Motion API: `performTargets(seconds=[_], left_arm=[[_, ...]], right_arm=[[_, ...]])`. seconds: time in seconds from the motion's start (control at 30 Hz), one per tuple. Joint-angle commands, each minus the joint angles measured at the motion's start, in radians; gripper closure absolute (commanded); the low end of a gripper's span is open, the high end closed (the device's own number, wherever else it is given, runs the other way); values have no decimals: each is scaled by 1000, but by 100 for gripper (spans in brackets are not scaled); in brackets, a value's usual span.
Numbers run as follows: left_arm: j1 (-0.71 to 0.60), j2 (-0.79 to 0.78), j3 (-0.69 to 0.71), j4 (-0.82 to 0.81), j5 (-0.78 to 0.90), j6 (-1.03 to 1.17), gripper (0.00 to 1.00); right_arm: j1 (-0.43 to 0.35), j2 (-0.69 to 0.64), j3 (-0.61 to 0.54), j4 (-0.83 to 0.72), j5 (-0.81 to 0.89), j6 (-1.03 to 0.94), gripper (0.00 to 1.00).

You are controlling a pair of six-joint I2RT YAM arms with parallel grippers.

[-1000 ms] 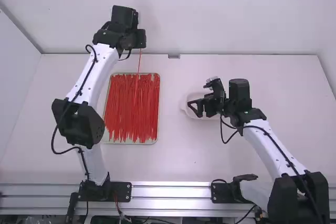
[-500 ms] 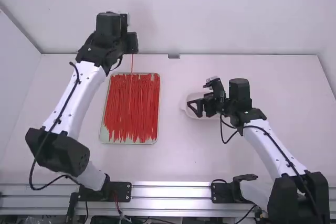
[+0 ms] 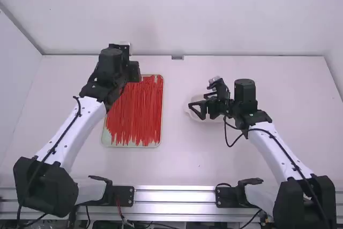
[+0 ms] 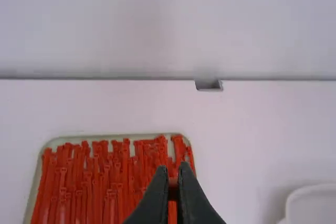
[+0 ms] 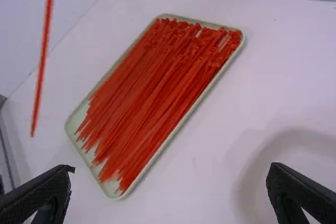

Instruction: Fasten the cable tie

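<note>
1. The left gripper (image 4: 169,169) has its fingers pinched almost together on one red cable tie (image 5: 44,51); it sits above the far end of the tray (image 5: 73,121), probably so that a single strap comes away from the stock
2. The held tie hangs straight down from that pinch with its lower end free; gripped at one end like this, the other end seems left available for threading
3. The remaining loose ties (image 3: 136,111) lie side by side in the tray, packed close, which is likely why one has to be raised apart from them
4. The right gripper (image 3: 200,109) is spread wide and holds nothing; it hovers over the white dish (image 4: 310,203), well apart from the tie, and looks set to take the free end
5. No loop is formed yet; fastening is not begun
</note>
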Motion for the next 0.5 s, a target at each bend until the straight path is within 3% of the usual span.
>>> performTargets(seconds=[0.0,0.2,0.47], left_arm=[[-12,-53,-65,33,37,-6,98],[-16,-95,-179,146,100,-7,98],[-15,-98,-196,172,188,1,98]], right_arm=[[5,7,34,12,-68,-2,0],[6,7,34,74,-134,-1,0],[6,8,34,137,-196,-4,0]])
